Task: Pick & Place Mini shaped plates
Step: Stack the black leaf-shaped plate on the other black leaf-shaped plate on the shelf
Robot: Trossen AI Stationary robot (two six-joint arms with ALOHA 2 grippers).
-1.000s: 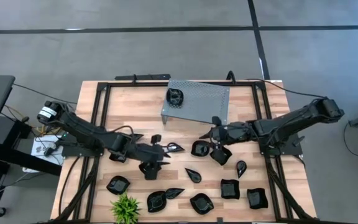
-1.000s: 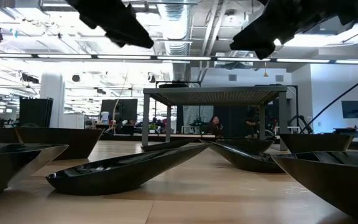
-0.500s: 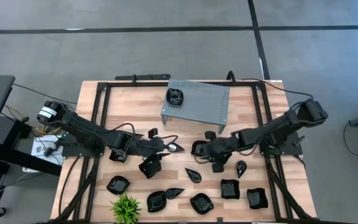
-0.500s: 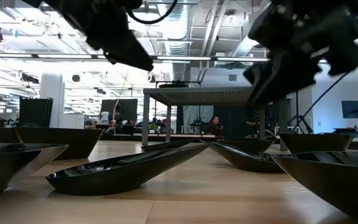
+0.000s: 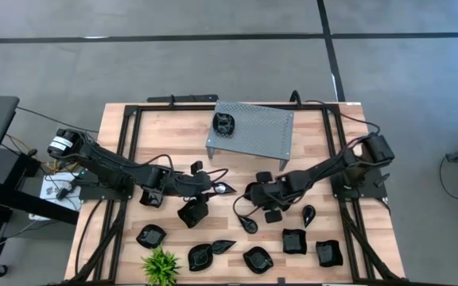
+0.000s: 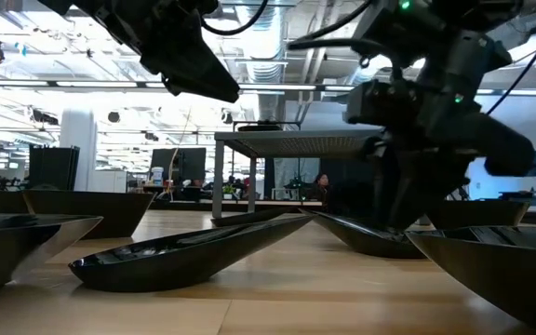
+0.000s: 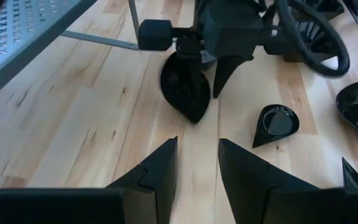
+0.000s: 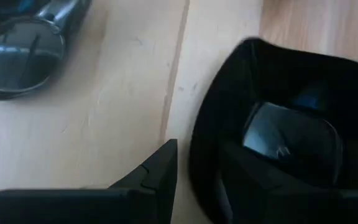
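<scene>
Worktop (image 5: 173,131): pale wooden slats inside a black frame, seen from above.
Left arm (image 5: 106,167): reaches in from the left edge toward the middle.
Left gripper (image 5: 213,187): held above the worktop, just left of centre; its jaws are spread, with nothing between them. In its wrist view, bare wood shows in the gap between the two dark fingers (image 7: 157,174).
Plant (image 5: 160,266): small and green, at the near edge, left of centre.
Dishes (image 5: 151,236): small glossy black plates of mixed shapes, mostly spread across the near half of the worktop, from left of the plant across to the right.
Shelf (image 5: 253,127): grey perforated metal, standing at the far middle; one black dish (image 5: 224,123) sits on its left end.
Rounded dish (image 5: 256,191): wavy-edged, near the centre, in front of the shelf, under the right gripper.
Right gripper (image 5: 265,197): lowered to the worktop at the rounded dish (image 8: 278,124). Its jaws straddle the dish's rim, one finger (image 8: 157,168) outside on the wood and the other inside the dish; I cannot tell whether they are gripping it.
Teardrop dish (image 5: 308,213): just right of the right gripper.
Right arm (image 5: 348,159): stretches in from the right side.
</scene>
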